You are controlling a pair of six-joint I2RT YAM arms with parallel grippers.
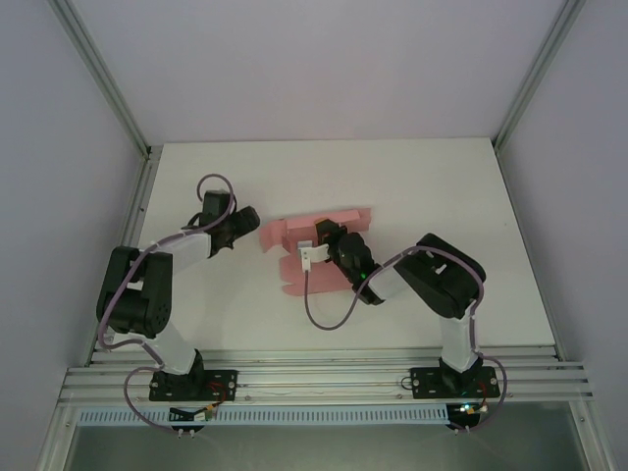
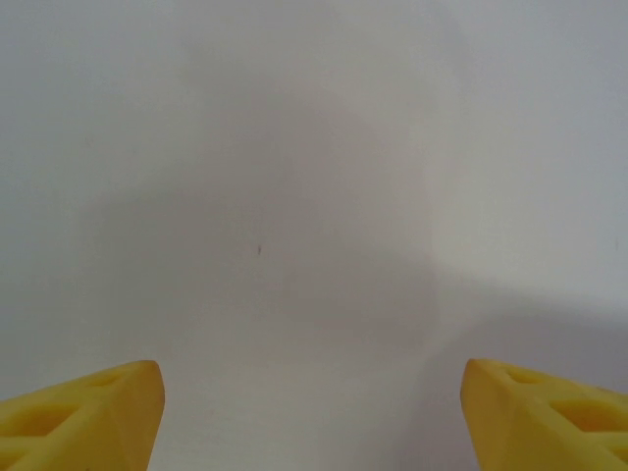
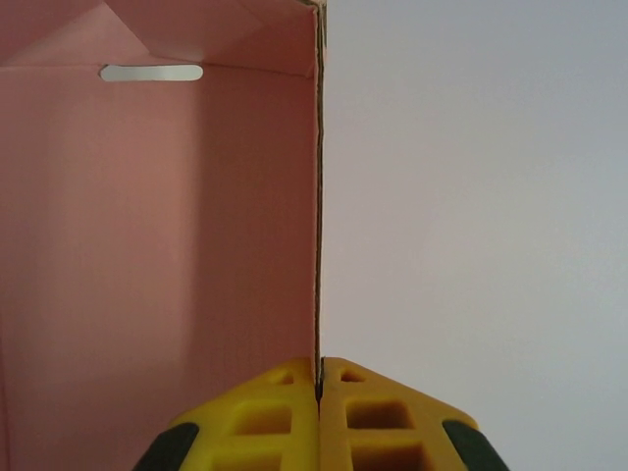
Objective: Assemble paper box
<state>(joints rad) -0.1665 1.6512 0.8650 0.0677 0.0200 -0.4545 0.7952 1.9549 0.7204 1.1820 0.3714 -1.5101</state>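
Paper box (image 1: 287,234): pale pink card, partly folded, lying near the middle of the white surface (image 1: 442,196) between the two arms.
Box flaps: several lie spread flat on the surface, one toward the far right and one toward the near left.
Box wall: in the right wrist view one panel of the paper box (image 3: 157,216) stands upright and is seen edge-on (a thin dark line running up the frame), with the pink inner face to its left.
Slot (image 3: 151,73): a narrow cut-out near the top of that inner face.
Right gripper (image 1: 317,238): down on the middle of the box, arm reaching in from the near right.
Right gripper, grip (image 3: 320,378): yellow fingers (image 3: 265,412) pressed together on the top edge of the upright panel, card pinched between them.
Left gripper (image 1: 243,220): just beside the box's left end, whether touching cannot be told.
Left gripper, jaws (image 2: 309,392): yellow fingers (image 2: 88,412) far apart, nothing between them, bare surface (image 2: 294,196) beyond.
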